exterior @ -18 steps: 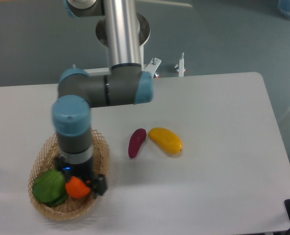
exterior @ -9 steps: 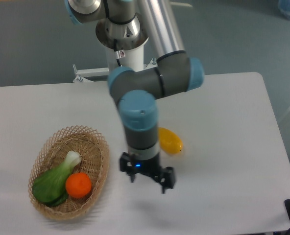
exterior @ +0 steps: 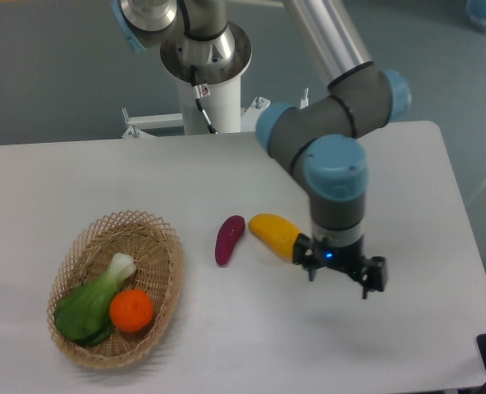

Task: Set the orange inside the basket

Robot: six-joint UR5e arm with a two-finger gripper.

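Camera view: orange rests inside the basket, beside a green vegetable. Jaws released, empty, well right of the basket. Placement appears complete; nothing remains.

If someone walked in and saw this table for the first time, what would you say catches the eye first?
Probably the grey and blue robot arm, whose black two-finger gripper hangs open and empty over the white table, right of centre. Next comes the bright round orange, lying in the oval tan wicker basket at the left beside a leafy green vegetable. Between them lie a purple oblong vegetable and a yellow elongated fruit.
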